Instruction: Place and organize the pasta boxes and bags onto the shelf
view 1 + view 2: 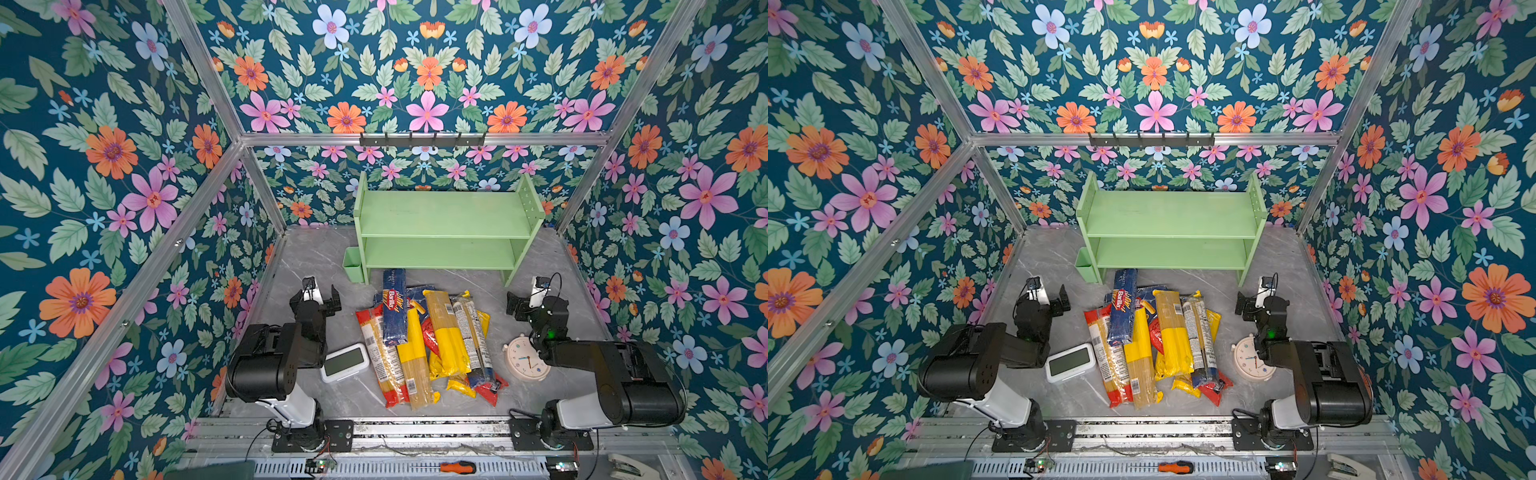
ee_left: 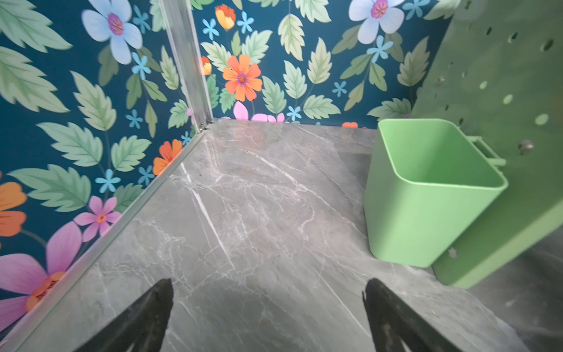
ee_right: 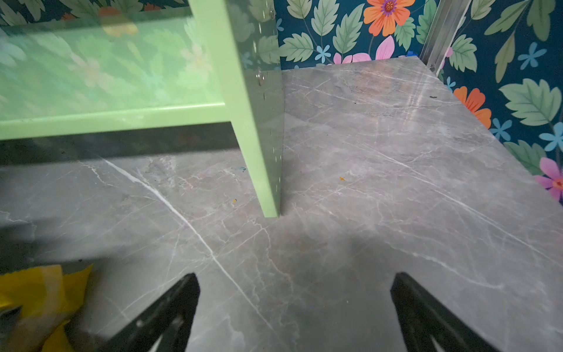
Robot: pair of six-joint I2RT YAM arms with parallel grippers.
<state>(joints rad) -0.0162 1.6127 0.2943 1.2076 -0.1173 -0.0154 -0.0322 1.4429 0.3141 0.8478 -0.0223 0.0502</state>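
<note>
Bags (image 1: 446,332) heaped before shelf (image 1: 444,212), cup (image 1: 353,264) attached

The left tool (image 1: 1045,298) and the right tool (image 1: 1260,304) are over the grey counter (image 1: 1059,257) with jaws wide apart. Between them lies a heap of pasta bags (image 1: 1173,336), with a blue Barilla box (image 1: 1123,307) on top. Beyond both tools stands the green shelf (image 1: 1171,216). A white digital clock (image 1: 1068,362) lies near the left tool, and a round clock (image 1: 1250,359) near the right tool.

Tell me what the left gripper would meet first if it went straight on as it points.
Likely the table, short of the wall; the open left gripper tilts down at it. The cup sits aside from that line. Depth is unclear.
</note>
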